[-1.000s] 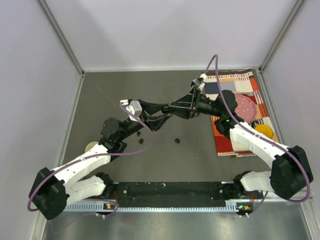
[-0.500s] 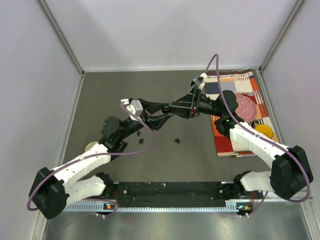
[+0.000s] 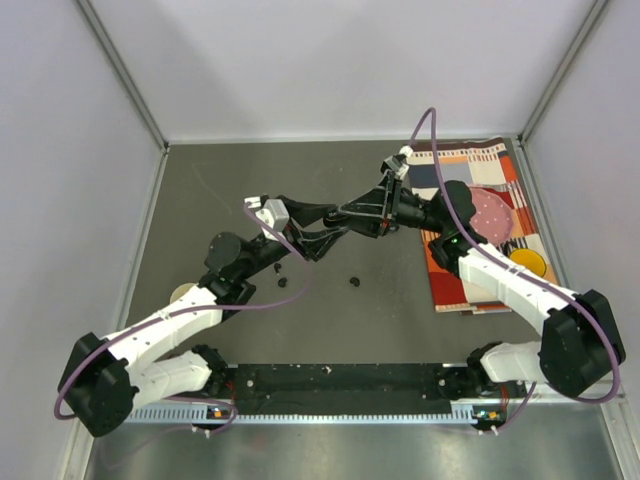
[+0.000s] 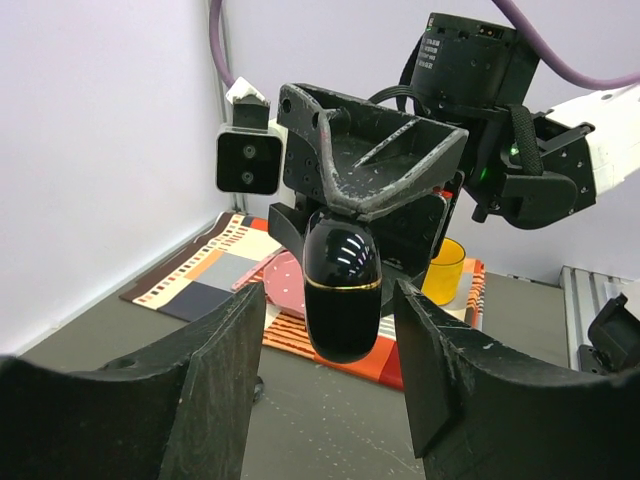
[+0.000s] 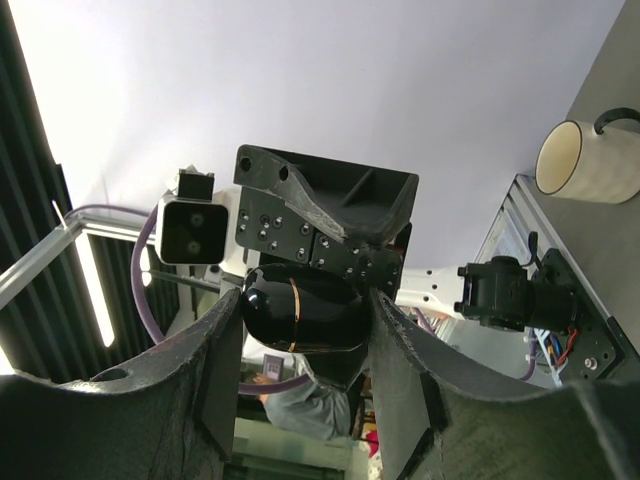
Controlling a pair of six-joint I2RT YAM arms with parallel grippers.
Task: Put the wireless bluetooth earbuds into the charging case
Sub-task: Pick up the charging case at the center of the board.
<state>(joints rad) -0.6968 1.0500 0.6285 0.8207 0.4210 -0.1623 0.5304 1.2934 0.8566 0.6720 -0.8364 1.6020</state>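
A glossy black oval charging case [image 5: 300, 308] with a thin gold band is held in mid-air above the table's middle, my right gripper [image 5: 305, 300] shut on it. My left gripper [image 4: 329, 300] faces it head-on, open. Its fingers [image 4: 215, 370] flank the case's [image 4: 342, 290] rounded end with a gap on each side. From above, the two grippers meet tip to tip, the left gripper [image 3: 332, 232] to the left of the right gripper [image 3: 352, 212]. Two tiny black earbuds lie on the grey table below: one earbud [image 3: 353, 281] towards the middle, the other earbud [image 3: 283, 282] left of it.
A colourful patterned mat [image 3: 470, 290] lies at the right with a yellow cup [image 3: 527, 262] and a pink disc [image 3: 490, 210] on it. A cream mug [image 3: 183, 293] stands beside the left arm. Metal rails edge the table.
My left gripper's jaws have spread a little off the case and its wrist has shifted slightly. The right gripper and the case have stayed put.
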